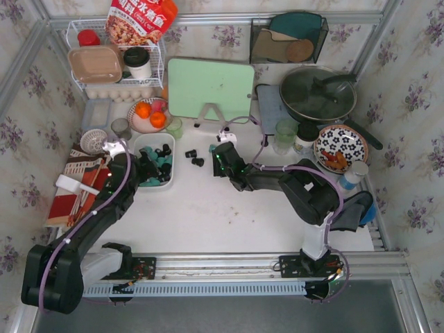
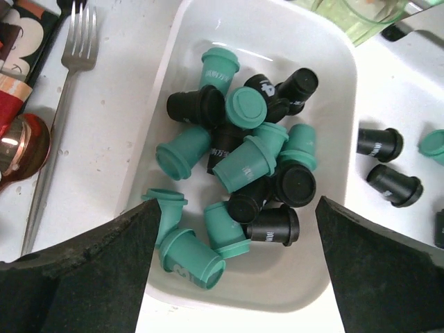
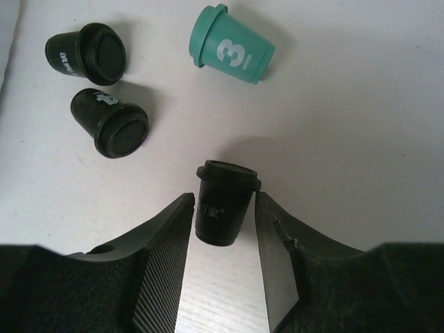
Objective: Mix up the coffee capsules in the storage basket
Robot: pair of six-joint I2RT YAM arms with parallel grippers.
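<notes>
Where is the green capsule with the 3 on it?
The green capsule lies on the table in the right wrist view, upper middle, right of two black capsules and beyond the right gripper.

Fork; green board; lidded pan

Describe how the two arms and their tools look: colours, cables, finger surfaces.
The left arm and right arm are black, jointed, each with a lilac cable; the right has a white link near its base. The left tool and right tool have matte black wedge-shaped fingers, the right's ribbed inside.
</notes>
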